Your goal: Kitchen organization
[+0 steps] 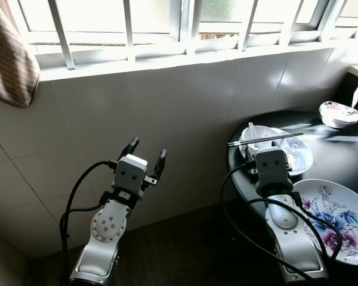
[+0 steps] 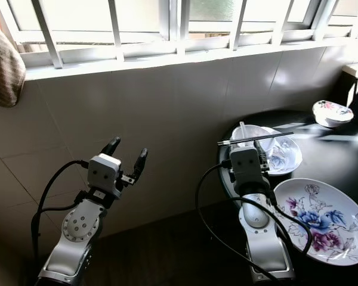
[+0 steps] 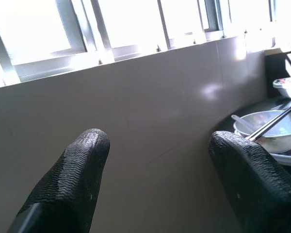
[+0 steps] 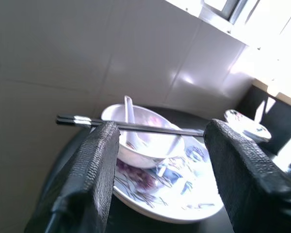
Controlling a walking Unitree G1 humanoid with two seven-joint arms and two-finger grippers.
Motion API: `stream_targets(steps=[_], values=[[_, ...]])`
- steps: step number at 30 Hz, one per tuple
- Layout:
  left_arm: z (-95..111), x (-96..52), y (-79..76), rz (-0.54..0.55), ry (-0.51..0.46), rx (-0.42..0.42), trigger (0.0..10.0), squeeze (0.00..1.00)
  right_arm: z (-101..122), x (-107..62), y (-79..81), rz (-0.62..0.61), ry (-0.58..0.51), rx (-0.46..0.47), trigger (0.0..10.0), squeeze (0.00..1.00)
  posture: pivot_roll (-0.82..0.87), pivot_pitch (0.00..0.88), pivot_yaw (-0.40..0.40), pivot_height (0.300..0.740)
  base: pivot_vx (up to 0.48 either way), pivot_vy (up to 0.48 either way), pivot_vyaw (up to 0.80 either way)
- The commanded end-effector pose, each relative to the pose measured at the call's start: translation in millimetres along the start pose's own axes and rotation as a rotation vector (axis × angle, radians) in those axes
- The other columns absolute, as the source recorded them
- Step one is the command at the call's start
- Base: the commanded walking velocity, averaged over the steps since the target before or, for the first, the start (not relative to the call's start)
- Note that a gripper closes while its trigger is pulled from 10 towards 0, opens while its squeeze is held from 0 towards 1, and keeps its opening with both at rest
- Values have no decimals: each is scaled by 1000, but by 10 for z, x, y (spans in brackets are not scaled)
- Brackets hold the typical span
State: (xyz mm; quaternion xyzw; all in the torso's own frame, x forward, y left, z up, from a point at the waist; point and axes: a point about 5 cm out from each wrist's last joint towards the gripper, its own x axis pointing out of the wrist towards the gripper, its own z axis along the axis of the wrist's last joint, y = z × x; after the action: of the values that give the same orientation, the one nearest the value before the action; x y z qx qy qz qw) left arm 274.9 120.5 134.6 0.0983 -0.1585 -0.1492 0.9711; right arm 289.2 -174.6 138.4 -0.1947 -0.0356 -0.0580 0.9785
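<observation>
Black fingers (image 4: 94, 174) of the right claw (image 4: 160, 160) stand wide apart, empty, just short of the chopsticks (image 4: 136, 127), which lie across the bowl (image 4: 143, 138) dead ahead of it and level with the fingertips. A white spoon (image 4: 129, 114) leans inside that bowl, and the bowl sits on a plate (image 4: 169, 194) that runs under the claw's reach. I judge the step to be the approach for clearing the dishes, chopsticks first; next the claw must ease forward until the sticks lie between its fingers, then close without tipping the bowl. Behind it, beside the forearm, lies a flowered plate (image 1: 340, 217); far ahead to its right sits a small dish (image 1: 337, 113). All rest on a dark round table (image 1: 340, 158). The left claw (image 1: 147, 156) is open too, raised toward the tiled wall (image 1: 167, 107) under a barred window (image 1: 167, 30).
</observation>
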Motion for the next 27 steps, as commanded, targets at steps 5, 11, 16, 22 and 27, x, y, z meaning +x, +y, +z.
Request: stream_targets(steps=[5,11,16,22,27], values=[[1,13,8,-10,3,11,10000,0,-93,9,9,-8,82,19,10000,0,35,0,-1,740,0,0,-84],[-7,18,6,-13,5,12,10000,0,-146,-2,56,23,117,20,10000,0,33,0,1,740,0,0,-578],[-21,11,-11,-21,8,9,10000,0,-219,-42,158,81,175,28,10000,0,33,0,0,740,0,0,-640],[-37,13,-1,-26,15,7,10000,0,-352,-76,218,115,295,55,10000,0,33,0,-1,740,0,0,0],[-47,15,-10,-30,21,8,10000,0,-408,-101,283,160,362,97,10000,0,32,0,1,740,0,0,0]])
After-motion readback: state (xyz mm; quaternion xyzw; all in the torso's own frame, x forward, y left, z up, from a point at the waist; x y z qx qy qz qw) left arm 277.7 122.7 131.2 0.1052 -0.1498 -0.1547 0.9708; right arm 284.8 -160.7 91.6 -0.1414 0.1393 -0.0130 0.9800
